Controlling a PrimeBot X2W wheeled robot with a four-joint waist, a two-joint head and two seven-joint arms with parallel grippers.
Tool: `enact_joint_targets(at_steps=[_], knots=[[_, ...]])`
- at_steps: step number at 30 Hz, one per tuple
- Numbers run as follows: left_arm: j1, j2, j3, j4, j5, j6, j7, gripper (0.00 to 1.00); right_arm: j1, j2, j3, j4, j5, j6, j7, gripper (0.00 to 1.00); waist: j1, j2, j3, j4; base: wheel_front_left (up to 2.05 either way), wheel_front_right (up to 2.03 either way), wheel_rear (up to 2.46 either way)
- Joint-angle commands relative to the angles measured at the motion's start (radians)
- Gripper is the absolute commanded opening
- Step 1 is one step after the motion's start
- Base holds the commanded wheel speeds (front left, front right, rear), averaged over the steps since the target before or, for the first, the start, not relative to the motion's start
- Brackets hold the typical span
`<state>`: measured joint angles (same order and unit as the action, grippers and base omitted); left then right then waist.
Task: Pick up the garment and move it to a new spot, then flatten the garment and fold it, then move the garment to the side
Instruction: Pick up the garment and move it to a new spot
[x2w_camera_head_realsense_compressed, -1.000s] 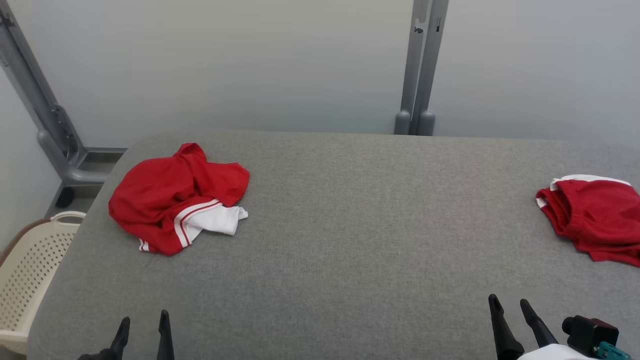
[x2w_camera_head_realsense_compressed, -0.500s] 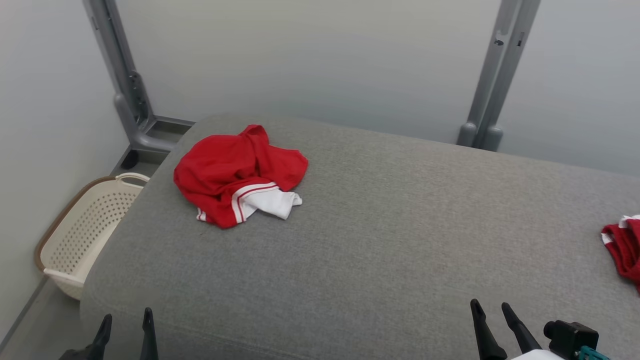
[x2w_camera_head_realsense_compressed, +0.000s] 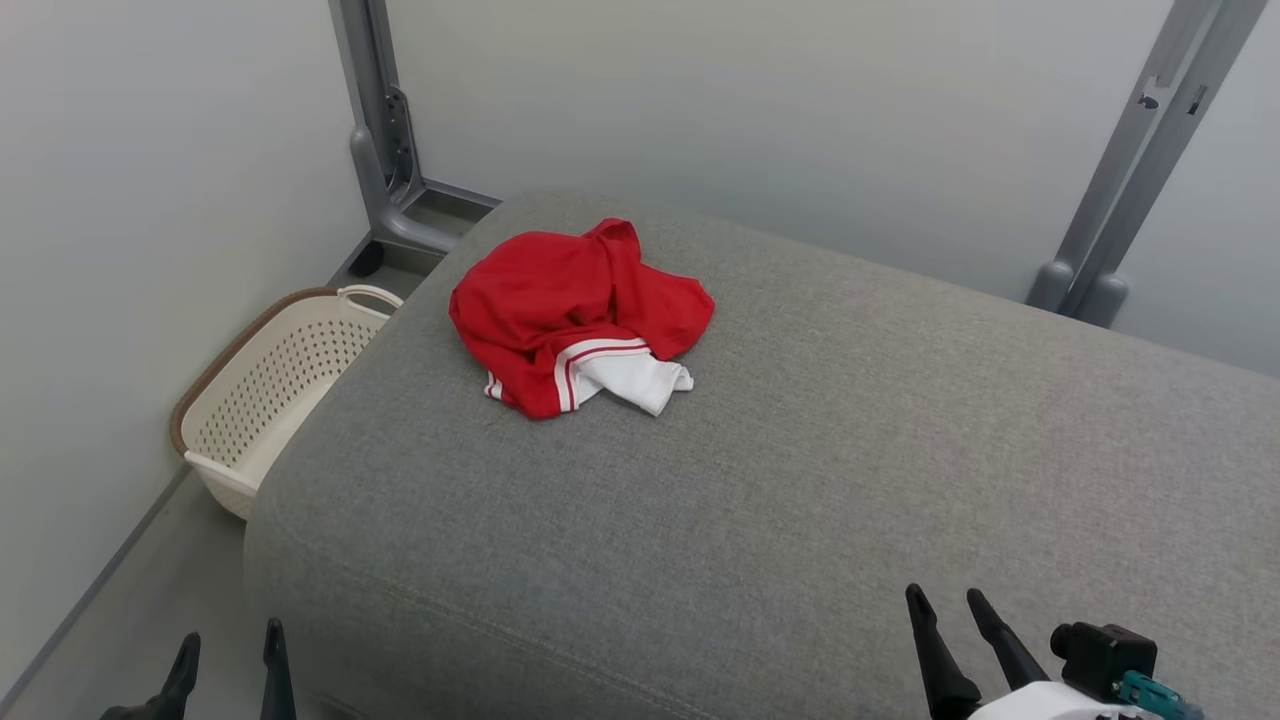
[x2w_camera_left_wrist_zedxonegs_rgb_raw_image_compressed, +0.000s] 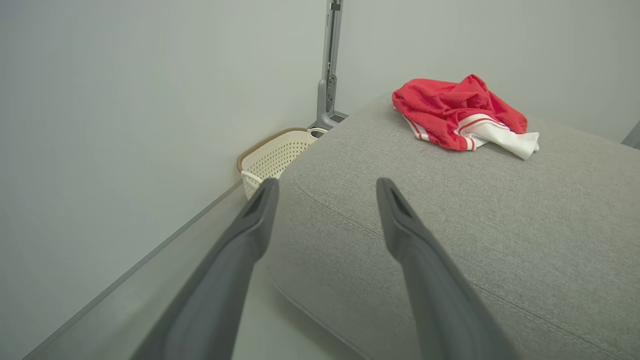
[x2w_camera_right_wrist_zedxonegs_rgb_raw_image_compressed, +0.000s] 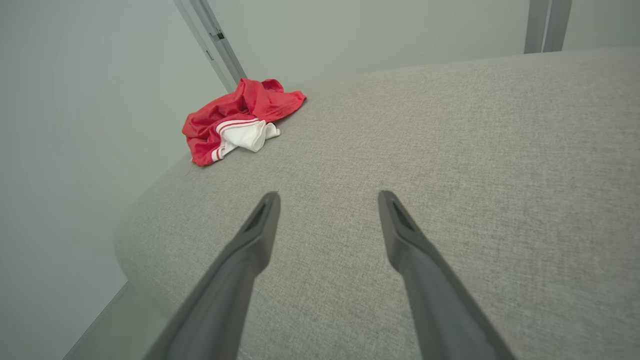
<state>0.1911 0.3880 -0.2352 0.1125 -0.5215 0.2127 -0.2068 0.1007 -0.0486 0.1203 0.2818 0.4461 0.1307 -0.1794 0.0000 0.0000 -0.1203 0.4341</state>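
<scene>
At the far left corner of the bench (x2w_camera_head_realsense_compressed: 800, 480) the crumpled red garment (x2w_camera_head_realsense_compressed: 575, 310) lies unmoved; the head camera has swung left, showing more of the basket (x2w_camera_head_realsense_compressed: 270, 390); left gripper (x2w_camera_head_realsense_compressed: 231, 634) off the near left corner, right gripper (x2w_camera_head_realsense_compressed: 944, 594) over the near edge, both spread wide, holding nothing.

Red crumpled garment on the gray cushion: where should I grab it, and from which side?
Pinch the raised red ridge on top of the garment, coming straight down from above. It stands proud of the heap, so it can likely be straddled; the white flap at the near edge lies flat on the gray cushion.
</scene>
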Motion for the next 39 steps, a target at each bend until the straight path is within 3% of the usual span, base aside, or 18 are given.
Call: enact_joint_targets(at_steps=[1, 8, 18, 29, 39], knots=[[0.012, 0.000, 0.001, -0.004, -0.005, 0.008, -0.003, 1.00, -0.012, -0.003, 0.001, 0.006, 0.003, 0.000, -0.007, 1.00, 0.0000, 0.0000, 0.009, 0.009, 0.00, 0.00, 0.00], [-0.005, 0.013, -0.016, -0.008, 0.009, 0.005, 0.016, 1.00, -0.017, -0.003, 0.007, 0.019, 0.010, 0.000, -0.011, 1.00, 0.0000, 0.0000, 0.010, 0.010, 0.00, 0.00, 0.00], [-0.241, 0.016, -0.097, 0.094, 0.026, -0.074, 0.151, 1.00, 0.013, -0.004, -0.018, -0.005, -0.012, 0.000, 0.007, 1.00, 0.0000, 0.0000, 0.037, -0.020, 0.00, 0.00, 0.00], [-0.660, -0.067, -0.154, 0.357, 0.008, -0.167, 0.299, 1.00, -0.034, -0.004, -0.067, -0.161, -0.119, 0.000, 0.113, 1.00, 0.0000, 0.0000, 0.226, -0.141, 0.00, 0.00, 0.00], [-0.922, -0.094, -0.162, 0.553, -0.028, -0.240, 0.425, 1.00, -0.062, -0.003, -0.074, -0.303, -0.182, 0.000, 0.201, 1.00, 0.0000, 0.0000, 0.387, -0.260, 0.00, 0.00, 0.00]])
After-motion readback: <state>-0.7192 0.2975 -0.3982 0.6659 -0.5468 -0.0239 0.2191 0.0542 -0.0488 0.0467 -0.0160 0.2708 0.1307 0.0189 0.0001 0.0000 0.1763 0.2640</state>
